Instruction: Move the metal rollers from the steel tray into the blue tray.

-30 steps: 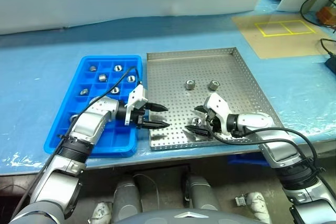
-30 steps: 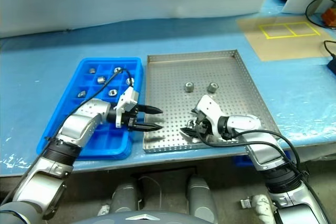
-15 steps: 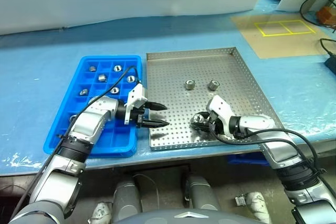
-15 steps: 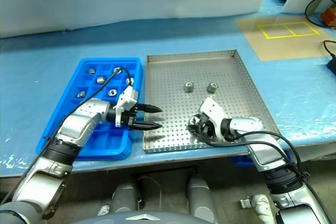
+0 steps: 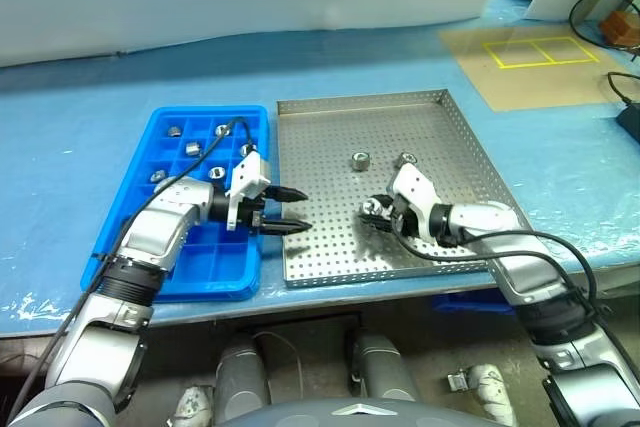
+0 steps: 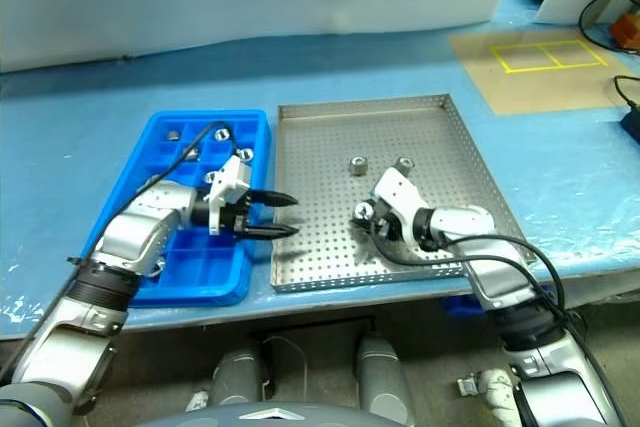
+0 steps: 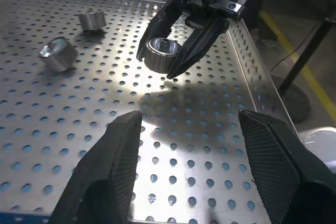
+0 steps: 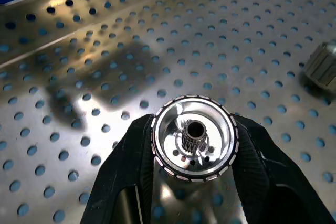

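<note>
- Right gripper (image 5: 375,210) is clamped on one roller (image 8: 193,137), lifted clear of the steel tray (image 5: 450,107); from its wrist view I see both fingers pinching the roller's ribbed rim, bore facing the camera.
- Left gripper (image 5: 292,210) hangs with its jaws partly apart and nothing between them, over the seam between the steel tray and the blue tray (image 5: 160,127).
- Two more rollers (image 5: 361,159) sit loose on the perforated floor further in, well apart from what I'm carrying; several compartments at the blue tray's far end already hold one each.
- My plan, as I judge it: keep the pinch firm, since a round rim could squirt out.
- I'd carry it high enough to pass the raised rims of both trays.
- The empty left gripper sits in my path, so I'd either pass the roller to it or swing it aside.
- I'd let go low over an empty cell so the roller doesn't bounce out.
</note>
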